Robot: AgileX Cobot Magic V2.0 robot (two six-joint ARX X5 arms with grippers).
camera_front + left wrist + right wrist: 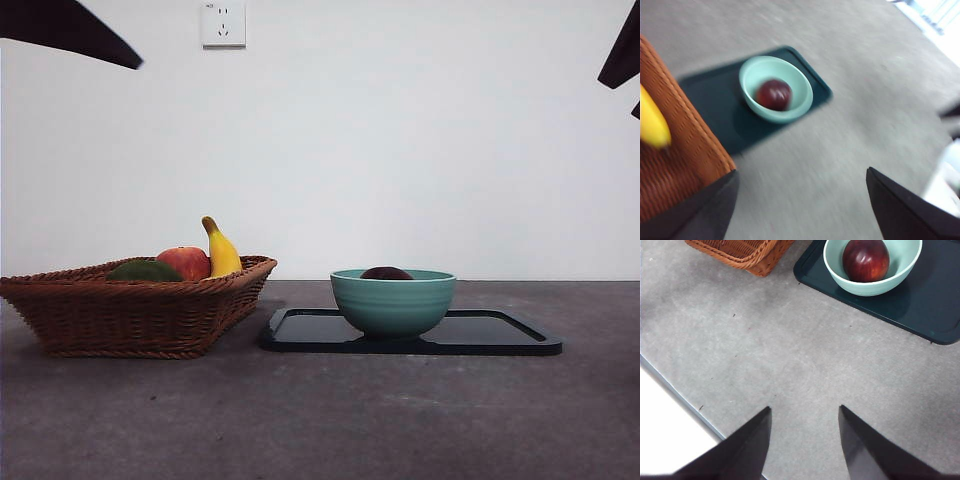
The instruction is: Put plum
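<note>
The grey tabletop (pixel 420 420) lies mostly bare, with wide open room along its front edge and out toward its right edge. A wicker basket (pixel 130 310) stands toward the left edge, holding a banana (pixel 222 252), a red-yellow apple (pixel 184 263) and a dark green fruit (pixel 143 271). Just beside it lies a dark tray (pixel 500 335), apart from the basket. At the tray's middle stands a teal bowl (pixel 393 300), and the plum (pixel 865 260) rests inside it, its top just clearing the rim.

By my reading the placing step is still to come; the plum has yet to be picked out of the bowl, and the left arm is likely on its way to it. The left pincer (pixel 800 210) hangs high over bare tabletop, jaws wide and empty, though that view is blurred. The right pincer (pixel 804 440) hovers near the front edge, jaws moderately apart, gripping nothing.
</note>
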